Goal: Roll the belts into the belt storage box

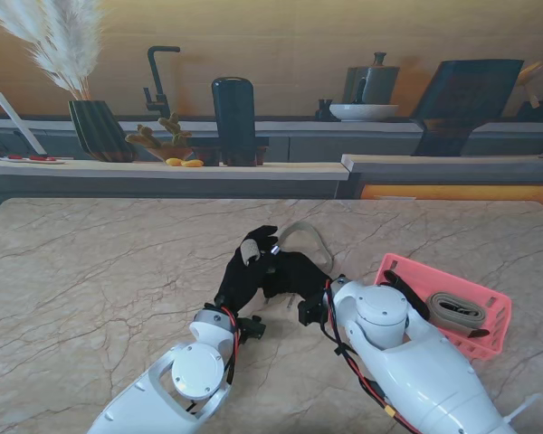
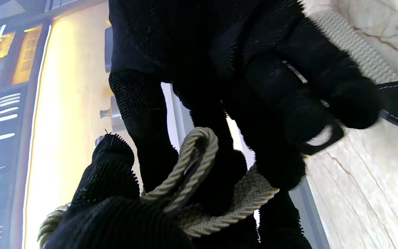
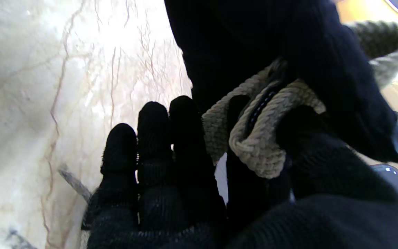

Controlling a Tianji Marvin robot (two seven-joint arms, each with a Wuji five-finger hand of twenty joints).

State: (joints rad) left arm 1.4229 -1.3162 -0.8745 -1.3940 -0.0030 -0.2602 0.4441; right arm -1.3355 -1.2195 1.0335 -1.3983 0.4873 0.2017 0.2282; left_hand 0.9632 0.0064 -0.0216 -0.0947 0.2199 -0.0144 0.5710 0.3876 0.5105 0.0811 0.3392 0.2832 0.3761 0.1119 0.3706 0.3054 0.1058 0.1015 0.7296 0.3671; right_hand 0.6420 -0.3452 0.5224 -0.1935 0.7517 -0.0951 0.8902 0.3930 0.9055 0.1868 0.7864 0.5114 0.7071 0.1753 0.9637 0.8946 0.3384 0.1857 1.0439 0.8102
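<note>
A wide beige marble-veined tabletop (image 1: 90,271) is seen from above, smooth and bare across its left half. Near the centre, the left robot hand (image 1: 244,271), covered in a black knitted glove, is raised slightly off the surface with its fingers part open around a beige woven fabric belt (image 1: 303,237). In the left wrist view the coarse, rope-like weave of the belt (image 2: 199,180) is folded into a small loop between gloved fingers. Touching it from the right, the black-gloved right robot hand (image 1: 294,276) is clamped on the same belt (image 3: 254,138). A loose arc of belt hangs above the tabletop just beyond both hands. Farther right, a pink plastic slotted storage box (image 1: 489,312) is set near the tabletop's right edge, with a rolled tan belt (image 1: 457,312) inside.
</note>
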